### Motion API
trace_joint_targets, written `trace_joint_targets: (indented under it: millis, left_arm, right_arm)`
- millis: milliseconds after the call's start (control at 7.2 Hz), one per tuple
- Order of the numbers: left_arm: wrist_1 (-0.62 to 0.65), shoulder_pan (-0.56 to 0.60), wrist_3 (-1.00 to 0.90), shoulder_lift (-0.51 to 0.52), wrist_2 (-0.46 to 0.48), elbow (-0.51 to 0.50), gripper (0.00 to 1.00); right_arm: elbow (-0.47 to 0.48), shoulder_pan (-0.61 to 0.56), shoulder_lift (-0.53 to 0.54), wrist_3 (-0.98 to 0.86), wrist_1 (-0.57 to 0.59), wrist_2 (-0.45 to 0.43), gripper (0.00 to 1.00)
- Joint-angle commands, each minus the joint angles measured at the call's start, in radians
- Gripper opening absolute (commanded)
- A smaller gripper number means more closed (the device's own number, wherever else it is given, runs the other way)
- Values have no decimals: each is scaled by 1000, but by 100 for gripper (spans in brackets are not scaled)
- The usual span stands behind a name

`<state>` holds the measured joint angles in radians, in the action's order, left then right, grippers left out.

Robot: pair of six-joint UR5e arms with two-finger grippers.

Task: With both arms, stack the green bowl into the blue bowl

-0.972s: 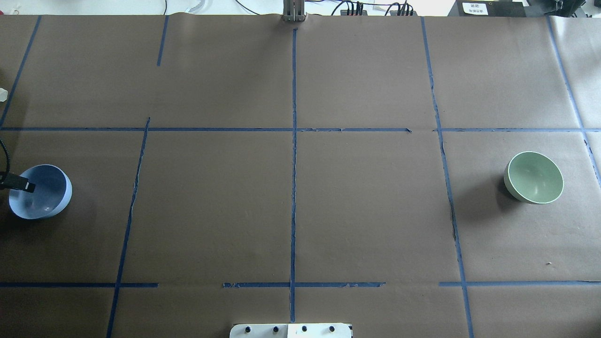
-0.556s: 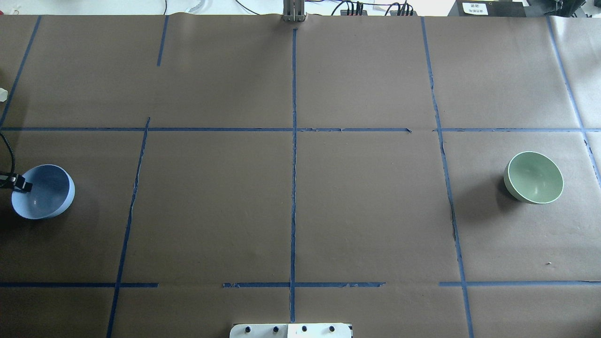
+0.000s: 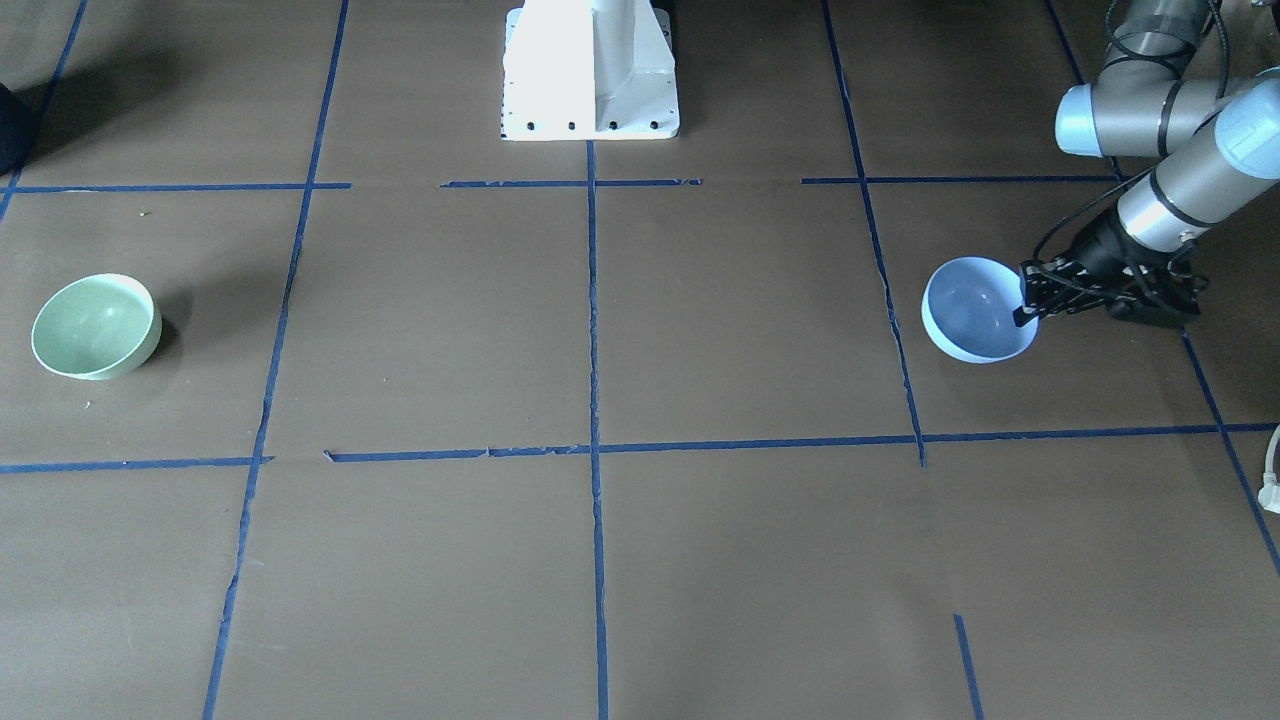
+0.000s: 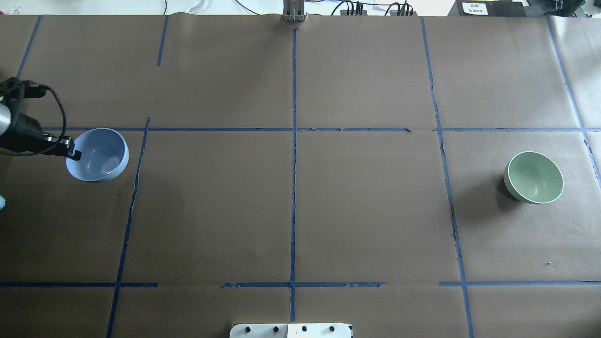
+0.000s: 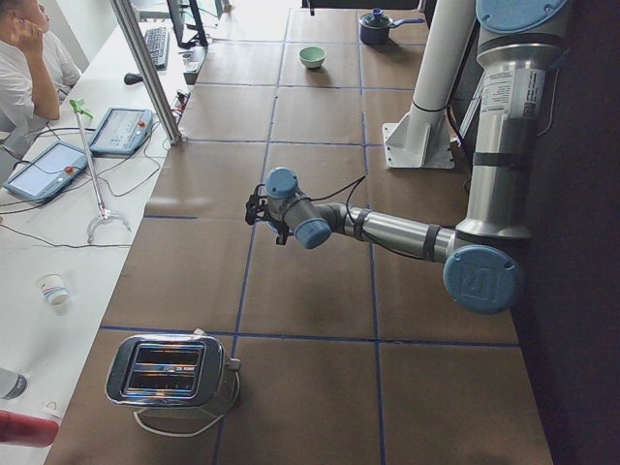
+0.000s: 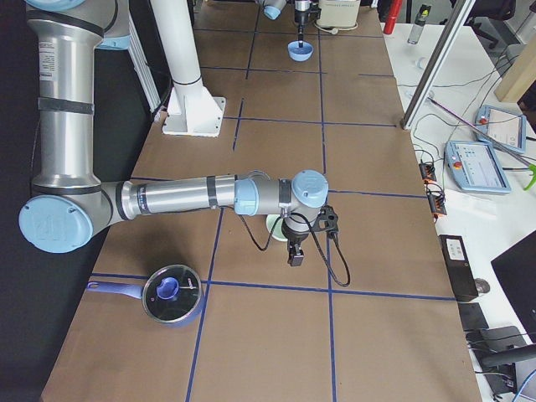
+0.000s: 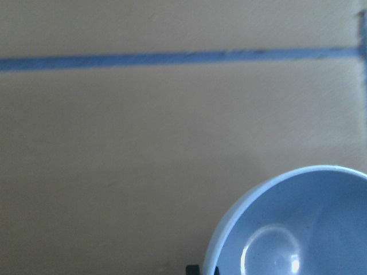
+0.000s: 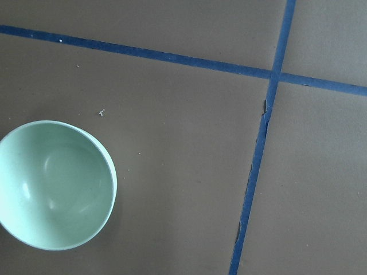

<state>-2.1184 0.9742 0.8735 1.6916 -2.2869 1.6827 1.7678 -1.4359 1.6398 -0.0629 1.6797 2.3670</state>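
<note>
The blue bowl (image 4: 97, 155) hangs tilted at the table's left side. My left gripper (image 4: 73, 151) is shut on its rim; this also shows in the front-facing view, gripper (image 3: 1025, 300) on bowl (image 3: 978, 310). The left wrist view shows the blue bowl (image 7: 298, 223) at bottom right. The green bowl (image 4: 534, 177) sits upright on the table at the right, also in the right wrist view (image 8: 54, 183). My right gripper (image 6: 296, 255) shows only in the exterior right view, hovering beside the green bowl (image 6: 275, 228); I cannot tell if it is open.
The white pedestal (image 3: 590, 70) stands at the robot's edge, middle. A toaster (image 5: 170, 373) sits at the table's left end. A lidded blue pot (image 6: 172, 295) sits at the right end. Blue tape lines cross the brown paper.
My left gripper has carried the blue bowl away from the robot and toward the table's middle. The green bowl has not moved.
</note>
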Motion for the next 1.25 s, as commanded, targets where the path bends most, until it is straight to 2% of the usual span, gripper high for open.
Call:
trace_joint_targets:
  millis: [0, 139, 278, 556, 694, 833, 972, 1111]
  left_arm:
    - [227, -186, 219, 293, 112, 12, 0]
    - [288, -341, 342, 407, 230, -7, 0]
    - [288, -418, 410, 489, 310, -52, 0]
    - [275, -468, 433, 577, 366, -151, 1]
    - [275, -473, 432, 580, 366, -155, 2]
    - [276, -473, 426, 579, 366, -149, 15]
    - [278, -471, 411, 573, 374, -143, 98]
    - [290, -459, 397, 574, 380, -117, 100]
  right_arm:
    - [-2, 0, 0, 0, 2, 1, 100]
    - [-4, 0, -2, 0, 2, 1, 100]
    - [-4, 2, -3, 0, 2, 3, 100]
    - [-4, 2, 2, 0, 2, 35, 100]
    - [-5, 2, 2, 2, 0, 35, 100]
    - [-5, 2, 2, 0, 0, 35, 100]
    - [-4, 2, 0, -1, 0, 35, 100]
    - [4, 5, -8, 0, -1, 34, 100]
